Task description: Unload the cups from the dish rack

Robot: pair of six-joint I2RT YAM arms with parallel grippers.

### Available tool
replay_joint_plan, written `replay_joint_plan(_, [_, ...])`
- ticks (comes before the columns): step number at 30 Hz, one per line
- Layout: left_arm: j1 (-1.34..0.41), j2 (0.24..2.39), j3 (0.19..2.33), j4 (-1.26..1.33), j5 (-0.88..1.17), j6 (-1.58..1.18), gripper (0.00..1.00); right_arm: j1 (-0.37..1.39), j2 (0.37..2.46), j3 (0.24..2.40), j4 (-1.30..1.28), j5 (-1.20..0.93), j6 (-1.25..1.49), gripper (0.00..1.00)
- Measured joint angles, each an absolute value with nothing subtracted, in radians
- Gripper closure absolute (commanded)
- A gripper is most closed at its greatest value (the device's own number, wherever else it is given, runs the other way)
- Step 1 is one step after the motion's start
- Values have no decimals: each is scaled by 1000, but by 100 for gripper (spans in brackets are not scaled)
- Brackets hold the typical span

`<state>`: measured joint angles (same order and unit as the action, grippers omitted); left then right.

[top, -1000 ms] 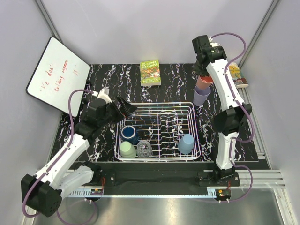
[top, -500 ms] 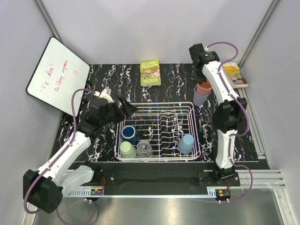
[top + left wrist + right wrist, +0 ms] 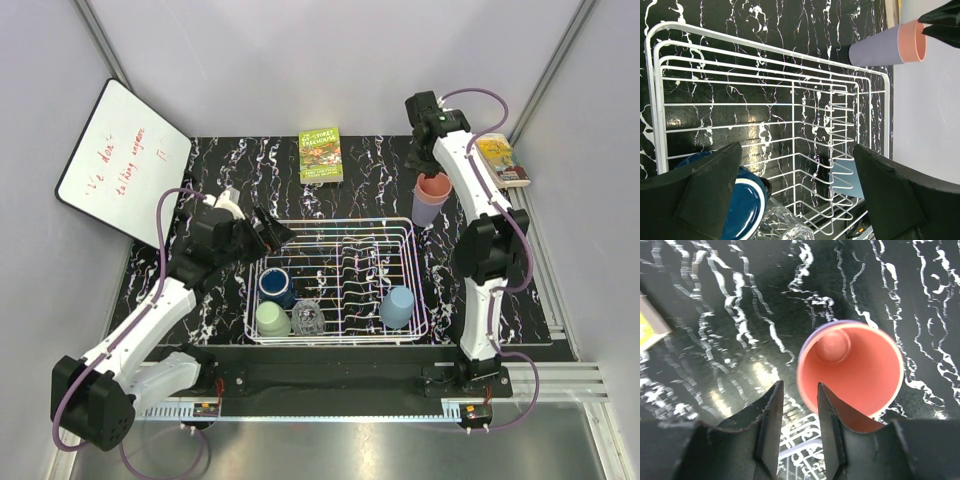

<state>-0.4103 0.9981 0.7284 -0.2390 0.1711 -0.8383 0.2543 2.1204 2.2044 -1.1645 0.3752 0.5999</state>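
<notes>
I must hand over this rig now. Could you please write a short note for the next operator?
Left gripper: open, empty, hovering over the dish rack's far left corner.
Right gripper: jaws parted astride the pink cup's rim, seemingly not clamping.
Done: pink cup nested in the lavender cup, on the table beyond the rack's far right corner.
Remaining: dark blue cup, pale green cup and clear glass at the rack's near left; light blue cup near right.

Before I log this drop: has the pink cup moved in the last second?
Yes. The pink cup sank deeper into the lavender cup, nearer the dish rack's far right corner.
</notes>
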Motion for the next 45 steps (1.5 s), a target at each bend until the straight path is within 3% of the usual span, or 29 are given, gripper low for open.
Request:
replay_joint_plan(5, [-410, 998, 730, -240, 169, -827, 1, 255, 2025, 2191, -1116, 315, 597, 46])
replay_joint_plan(7, [-410, 998, 736, -252, 162, -816, 1, 255, 1934, 2129, -1059, 262, 590, 30])
replay_joint_plan(10, [-411, 999, 769, -305, 121, -787, 1, 255, 1663, 1855, -852, 126, 567, 13])
replay_joint_plan(13, [-422, 999, 815, -363, 66, -744, 1, 256, 1398, 1612, -694, -11, 563, 8])
replay_joint_plan(20, [-601, 1032, 893, -459, -90, -661, 1, 297, 1087, 1231, -436, -213, 590, 9])
replay_joint_plan(27, [-830, 1131, 942, -485, -189, -635, 1, 389, 924, 968, -415, -233, 630, 9])
replay_joint_plan(35, [-1099, 1283, 1043, -461, -258, -607, 1, 391, 691, 914, -413, -204, 649, 9])
replay_joint_plan(45, [-1227, 1508, 1213, -413, -266, -567, 1, 391, 690, 941, -428, -193, 632, 10])
